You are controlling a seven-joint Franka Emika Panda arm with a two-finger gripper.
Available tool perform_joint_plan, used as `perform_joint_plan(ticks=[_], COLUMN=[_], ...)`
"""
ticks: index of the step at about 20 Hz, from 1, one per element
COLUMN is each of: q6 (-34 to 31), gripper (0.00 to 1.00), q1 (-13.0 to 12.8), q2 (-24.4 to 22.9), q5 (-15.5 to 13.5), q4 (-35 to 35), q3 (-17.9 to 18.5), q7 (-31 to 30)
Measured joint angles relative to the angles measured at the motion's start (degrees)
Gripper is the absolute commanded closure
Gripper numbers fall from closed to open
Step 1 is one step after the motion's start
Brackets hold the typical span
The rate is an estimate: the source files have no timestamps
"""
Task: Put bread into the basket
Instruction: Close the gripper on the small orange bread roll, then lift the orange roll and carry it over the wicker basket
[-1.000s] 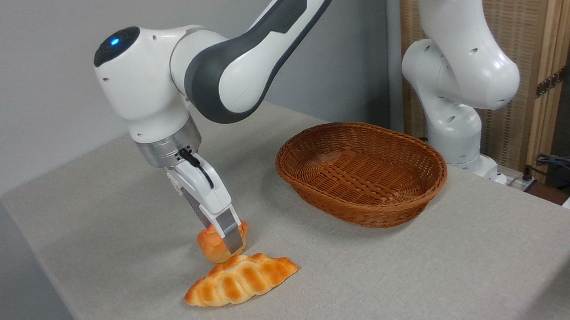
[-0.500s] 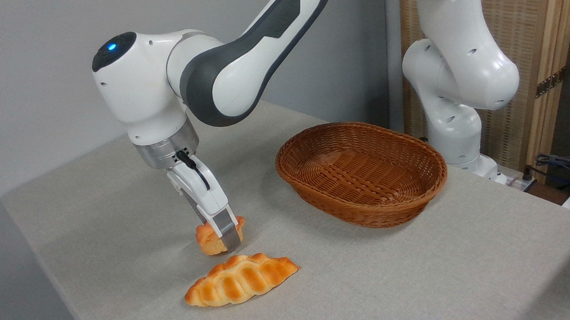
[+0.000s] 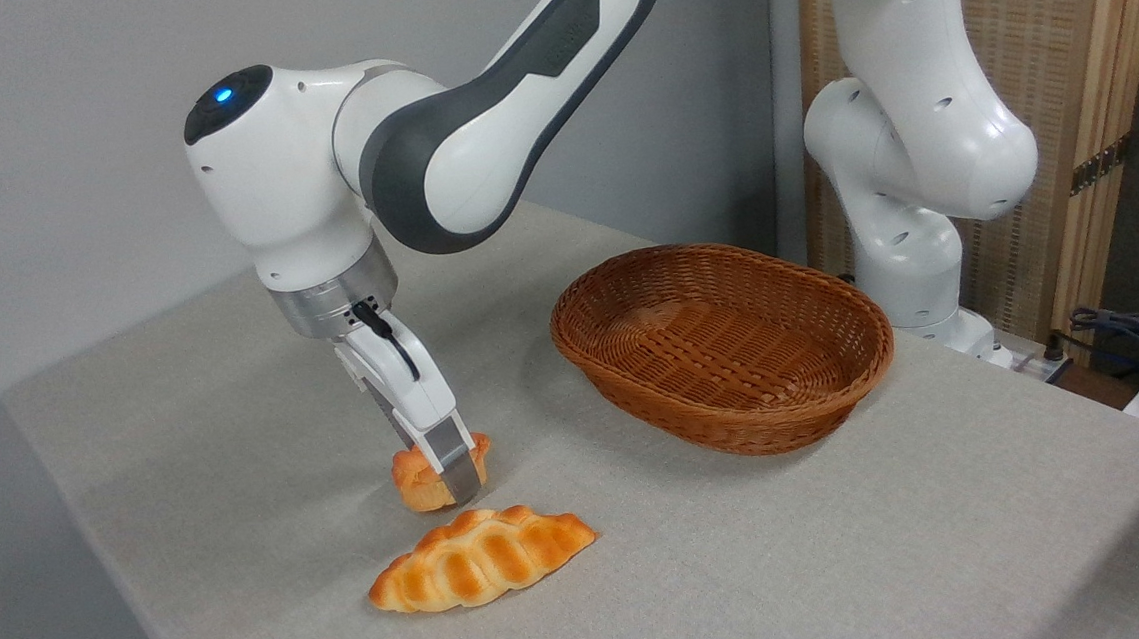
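The white two-finger gripper [image 3: 443,477], starting to close on the small golden-orange knotted bun [image 3: 424,478], has come down a little to just above the grey table [image 3: 846,541] over the past second. It hangs just behind the braided golden loaf [image 3: 481,558], well left of the empty oval reddish-brown wicker basket [image 3: 722,344]; the lift looks next.

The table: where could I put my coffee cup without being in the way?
The table is bare along the front right, below the basket, and at the far left behind the arm. It is crowded front left, where the tool is closing on the bun just behind the braided loaf.
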Motion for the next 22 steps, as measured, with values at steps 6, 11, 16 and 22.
perform_joint_plan(ticks=[6, 11, 16, 22], q6=[0.00, 0.00, 0.00, -5.13], gripper=[0.54, 0.54, 0.51, 0.51], q1=[0.02, 0.03, 0.07, 0.07], q2=[0.00, -0.25, -2.54, -8.57], q5=[0.00, 0.00, 0.00, 0.00], q4=[0.07, 0.51, 1.01, 1.05], q3=[0.01, 0.04, 0.05, 0.05], q7=[0.11, 0.13, 0.13, 0.13])
